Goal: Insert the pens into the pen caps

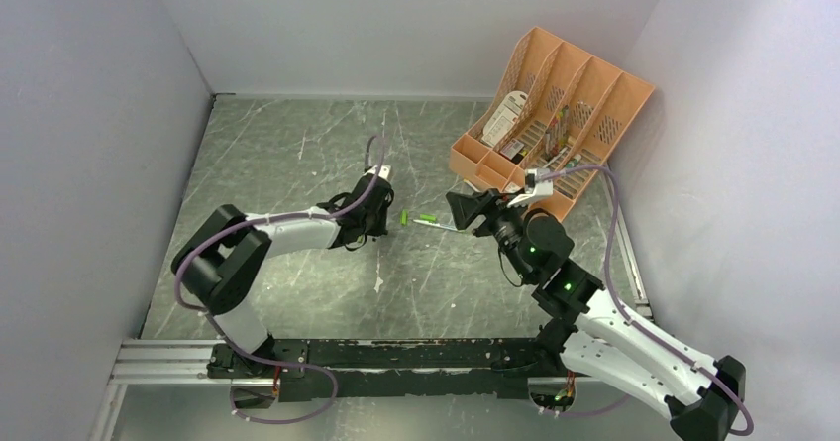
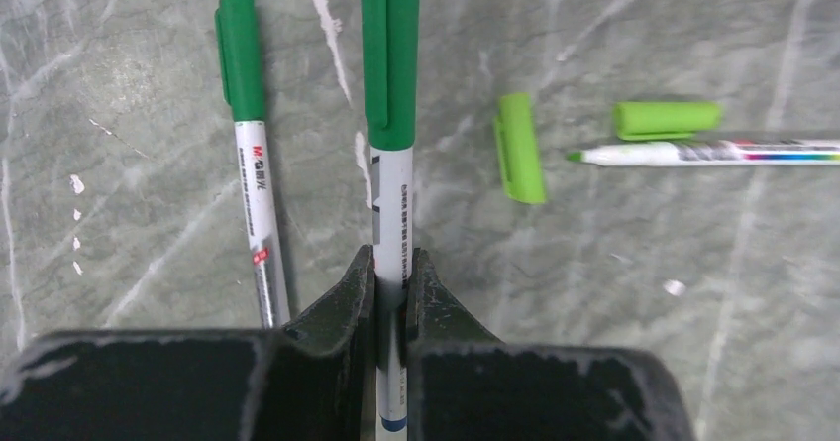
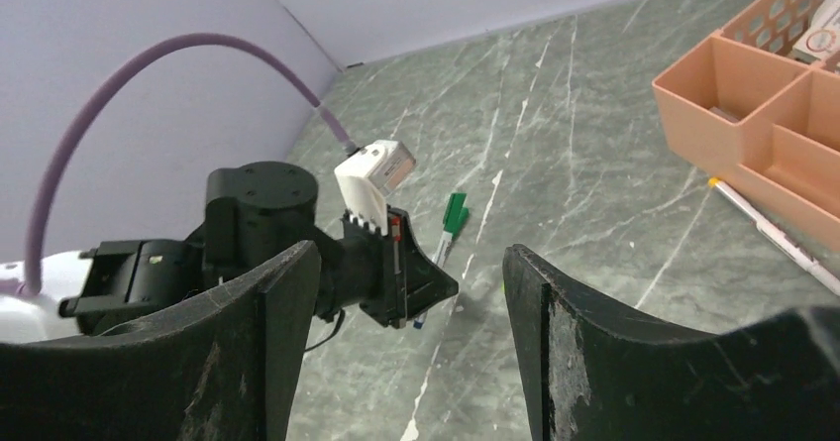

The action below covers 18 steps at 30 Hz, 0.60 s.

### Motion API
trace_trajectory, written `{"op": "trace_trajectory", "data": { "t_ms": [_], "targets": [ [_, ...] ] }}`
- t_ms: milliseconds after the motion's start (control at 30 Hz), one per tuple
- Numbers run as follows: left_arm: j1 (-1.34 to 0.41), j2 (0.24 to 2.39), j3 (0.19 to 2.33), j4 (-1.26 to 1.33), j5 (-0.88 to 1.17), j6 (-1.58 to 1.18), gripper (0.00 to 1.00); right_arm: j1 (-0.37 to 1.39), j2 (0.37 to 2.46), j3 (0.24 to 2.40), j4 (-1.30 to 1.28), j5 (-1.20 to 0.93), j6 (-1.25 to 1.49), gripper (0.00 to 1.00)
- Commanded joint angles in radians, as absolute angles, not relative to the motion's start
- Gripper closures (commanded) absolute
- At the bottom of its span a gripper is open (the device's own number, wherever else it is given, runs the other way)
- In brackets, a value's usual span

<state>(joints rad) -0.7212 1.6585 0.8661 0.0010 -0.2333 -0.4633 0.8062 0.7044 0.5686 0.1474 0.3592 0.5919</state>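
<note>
My left gripper (image 2: 393, 263) is shut on a white pen (image 2: 392, 193) that wears a dark green cap (image 2: 389, 45), held just above the table. A second capped pen (image 2: 253, 173) lies to its left. Two bright green caps (image 2: 519, 149) (image 2: 666, 119) lie loose to its right, beside an uncapped pen (image 2: 693, 152) with a green tip. In the top view the left gripper (image 1: 379, 218) faces the loose cap (image 1: 404, 218) and the uncapped pen (image 1: 436, 223). My right gripper (image 1: 464, 208) is open and empty just right of them. Its jaws stand wide apart in the right wrist view (image 3: 406, 253).
An orange organizer (image 1: 555, 114) with mixed stationery stands at the back right, and its low front trays show in the right wrist view (image 3: 753, 114). A thin pen (image 3: 773, 233) lies along its front edge. Grey walls close in the left, back and right sides.
</note>
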Motion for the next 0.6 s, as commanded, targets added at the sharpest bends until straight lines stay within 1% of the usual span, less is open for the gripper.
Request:
{"op": "trace_trajectory", "data": {
  "t_ms": [0,100,167,200,267,333,400,467,533,567],
  "targets": [
    [-0.705,1.737,0.929,-0.068,-0.316,-0.425,0.85,0.805,0.676,0.529,0.100,0.377,0.605,0.32],
    [-0.695,1.771,0.949,-0.080,-0.302,-0.415,0.82,0.804,0.673,0.519,0.068,0.382,0.607,0.32],
    [-0.694,1.780,0.956,-0.087,-0.296,-0.411,0.77,0.805,0.673,0.513,0.055,0.390,0.601,0.32],
    [-0.695,1.781,0.955,-0.087,-0.287,-0.410,0.72,0.805,0.676,0.511,0.052,0.393,0.597,0.32],
    [-0.694,1.774,0.949,-0.081,-0.277,-0.415,0.57,0.805,0.698,0.519,0.041,0.405,0.584,0.32],
    [-0.694,1.760,0.942,-0.071,-0.261,-0.420,0.49,0.804,0.765,0.566,-0.022,0.435,0.573,0.32],
    [-0.695,1.735,0.934,-0.061,-0.240,-0.425,0.48,0.800,0.881,0.651,-0.122,0.463,0.568,0.32],
    [-0.694,1.696,0.920,-0.040,-0.214,-0.431,0.47,0.780,1.015,0.733,-0.196,0.453,0.557,0.37],
    [-0.695,1.650,0.917,-0.028,-0.178,-0.436,0.48,0.727,1.139,0.790,-0.217,0.359,0.528,0.37],
    [-0.695,1.624,0.914,-0.020,-0.158,-0.440,0.48,0.695,1.197,0.810,-0.213,0.289,0.504,0.35]
  ]
}}
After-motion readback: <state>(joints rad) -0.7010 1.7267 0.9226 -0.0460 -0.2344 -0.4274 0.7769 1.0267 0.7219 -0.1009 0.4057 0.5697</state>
